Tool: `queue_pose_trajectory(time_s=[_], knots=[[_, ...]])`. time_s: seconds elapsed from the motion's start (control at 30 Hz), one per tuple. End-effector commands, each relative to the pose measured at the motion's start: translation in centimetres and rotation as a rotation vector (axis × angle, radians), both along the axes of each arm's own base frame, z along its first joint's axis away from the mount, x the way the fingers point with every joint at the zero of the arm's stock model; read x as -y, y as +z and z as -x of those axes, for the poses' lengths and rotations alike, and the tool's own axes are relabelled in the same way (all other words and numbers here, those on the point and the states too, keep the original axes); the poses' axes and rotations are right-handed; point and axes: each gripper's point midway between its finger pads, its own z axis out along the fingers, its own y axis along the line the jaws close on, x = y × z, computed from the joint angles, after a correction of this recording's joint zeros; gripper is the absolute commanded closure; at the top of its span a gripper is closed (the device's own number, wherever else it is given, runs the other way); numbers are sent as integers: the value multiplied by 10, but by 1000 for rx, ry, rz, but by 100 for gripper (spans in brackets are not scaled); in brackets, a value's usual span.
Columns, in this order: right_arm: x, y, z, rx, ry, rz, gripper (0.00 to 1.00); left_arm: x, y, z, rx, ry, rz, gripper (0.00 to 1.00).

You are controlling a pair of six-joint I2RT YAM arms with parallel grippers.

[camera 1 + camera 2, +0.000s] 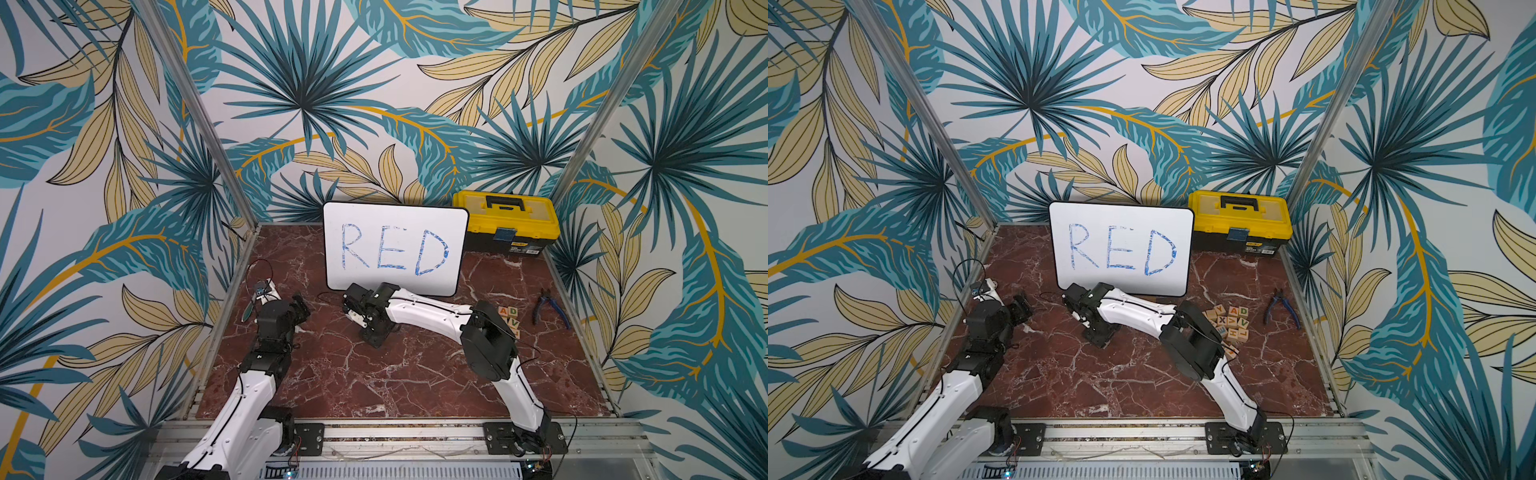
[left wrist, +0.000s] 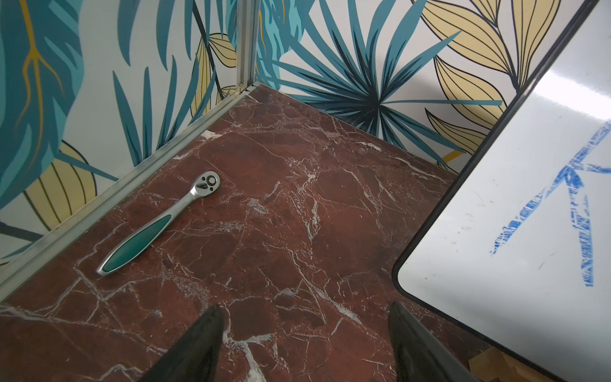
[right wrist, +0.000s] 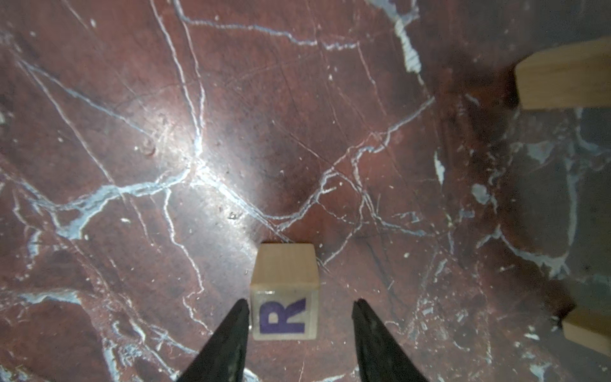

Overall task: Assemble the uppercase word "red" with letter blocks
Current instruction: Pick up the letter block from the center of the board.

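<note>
R block sits on the table mid-back, before the whiteboard; right gripper spread around it. Left gripper spread, empty. R looks placed. Next: close right gripper on R again to adjust it, let go, fetch E from right-edge block pile.

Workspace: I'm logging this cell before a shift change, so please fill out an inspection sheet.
Surface: red marble tabletop, white-veined.
Job's things: R block on the tabletop; letter block pile beside right arm.
Clutter: ratchet, pliers, toolbox, whiteboard reading RED.
Pincers: left pincer open, empty; right pincer open, straddling R block.
Cables: black cable loops by left arm.
Surroundings: leaf-print walls, aluminium posts.
</note>
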Motion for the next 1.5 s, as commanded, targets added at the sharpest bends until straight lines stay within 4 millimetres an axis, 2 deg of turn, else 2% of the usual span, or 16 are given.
queue_pose_trajectory(time_s=[0.0,0.1,0.27,0.43,0.73,0.87,1.03,1.17,1.47], knots=[[0,-11,1,-33,-41,16,49,-3,-7,3,-14,7,6,21],[-5,-12,3,-54,-61,0,52,-3,-8,4,-14,9,6,21],[0,-19,6,-65,-88,23,54,-3,-7,4,-12,9,5,21],[1,-17,4,-62,-124,20,61,-4,-8,5,-16,10,7,21],[9,-10,2,-47,-253,43,69,-3,-7,4,-14,8,9,22],[0,-2,6,-85,-407,-15,69,-3,-8,4,-16,8,9,22],[-14,-2,11,-143,-598,-97,69,-3,-7,5,-12,10,11,22],[-24,-10,10,-175,-675,-122,69,-3,-8,5,-15,8,16,22],[-35,-13,0,-178,-862,-165,68,-1,-7,5,-6,0,27,22]])
